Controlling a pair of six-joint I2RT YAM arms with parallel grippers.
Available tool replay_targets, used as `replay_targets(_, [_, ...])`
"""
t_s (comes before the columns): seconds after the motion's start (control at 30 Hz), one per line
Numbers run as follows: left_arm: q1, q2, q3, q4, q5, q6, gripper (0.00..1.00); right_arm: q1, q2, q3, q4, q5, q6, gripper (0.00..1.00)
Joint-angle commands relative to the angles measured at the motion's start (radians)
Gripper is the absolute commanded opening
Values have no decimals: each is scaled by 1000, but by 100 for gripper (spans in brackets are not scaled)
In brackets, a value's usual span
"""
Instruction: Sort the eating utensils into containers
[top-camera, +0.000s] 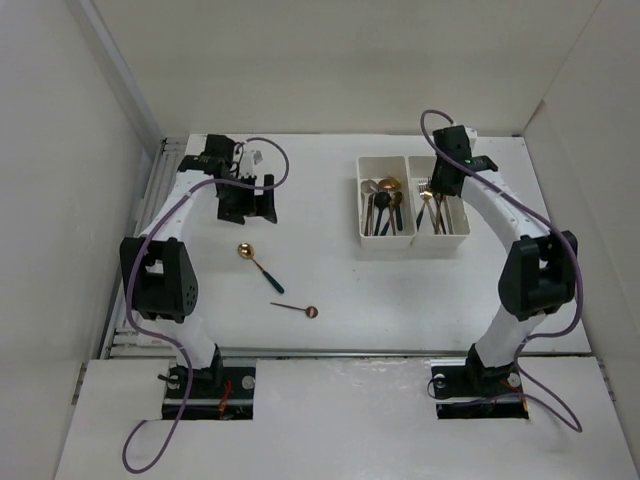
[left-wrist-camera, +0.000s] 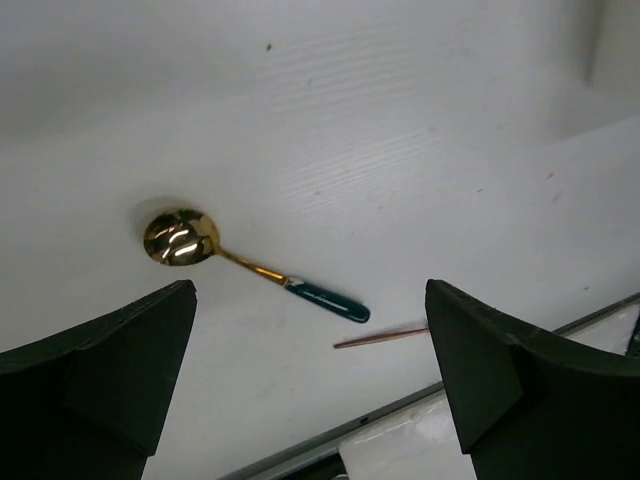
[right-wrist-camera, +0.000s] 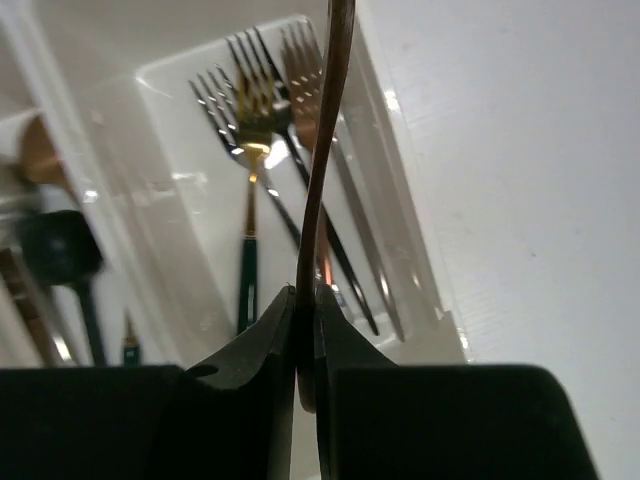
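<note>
now | left fingers (left-wrist-camera: 90, 370) apart (over spoon (left-wrist-camera: 180, 238)) | right fingers (right-wrist-camera: 250, 380) clamp copper utensil (right-wrist-camera: 325, 150)

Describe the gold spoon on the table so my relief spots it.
Left of the white bins, near the left gripper, two spoons lie loose. The gold spoon is the one closer to that gripper, with a dark teal handle; the copper spoon is thin and plain.

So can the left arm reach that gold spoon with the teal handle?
Probably yes: the left gripper has its jaws open and empty, nothing lies on the gold spoon, and the copper spoon lies apart from it.
</note>
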Motion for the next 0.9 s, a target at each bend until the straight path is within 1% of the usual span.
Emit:
replay_targets(0.0, [-4,15,-73,-69,-85,67,97,20,68,28,-124,99,-73,7])
replay_targets(0.03, [-14,15,-73,-69,-76,83,96,20,96,61,-141,112,-73,12])
replay_targets(0.07, [-14,15,-86,-69,-75,83,96,20,145,75,-173,122,-60,24])
replay_targets(0.13, [-25,40,-86,-69,-66,83,92,8,174,89,-182,123,-46,31])
replay_targets(0.23, [-25,51,-95,-69,-56,83,89,-12,184,102,-170,90,-46,38])
replay_targets(0.27, [-25,51,-95,-69,-43,83,89,-12,184,111,-170,78,-46,41])
replay_targets(0.3, [-25,60,-95,-69,-43,83,89,-12,165,111,-158,78,-46,48])
replay_targets(0.33, [-25,60,-86,-69,-43,74,89,-12,154,111,-148,69,-58,53])
replay_targets(0.4, [-25,60,-67,-69,-43,73,89,-12,130,111,-148,69,-67,61])
replay_targets(0.43, [-25,60,-57,-69,-43,64,89,0,101,111,-148,69,-67,68])
replay_targets(0.47, [-25,60,-37,-69,-52,55,89,11,82,111,-148,108,-67,73])
replay_targets(0.5, [-16,49,-28,-58,-52,55,89,47,64,123,-159,135,-67,78])
replay_targets(0.53, [-7,49,-18,-58,-52,44,89,75,21,123,-170,161,-52,89])
replay_targets(0.57, [-7,40,1,-49,-68,32,89,107,0,123,-170,181,-40,92])
replay_targets(0.6, [6,26,12,-40,-97,32,89,187,-22,132,-170,191,-40,100])
replay_targets(0.67, [18,5,28,-26,-144,18,91,282,-72,132,-144,192,-40,100])
replay_targets(0.7, [35,-26,28,-11,-207,-8,91,333,-73,132,-133,173,-40,100])
replay_targets(0.73, [44,-44,28,-11,-245,-17,93,429,-82,132,-121,155,-40,100])
replay_targets(0.8, [73,-104,28,20,-342,-28,94,512,-56,132,-78,91,-40,100])
replay_targets(0.83, [119,-122,16,20,-364,-57,94,587,-36,151,-64,27,-40,100])
replay_targets(0.87, [145,-141,15,29,-379,-66,94,623,-13,187,-43,5,-40,100])
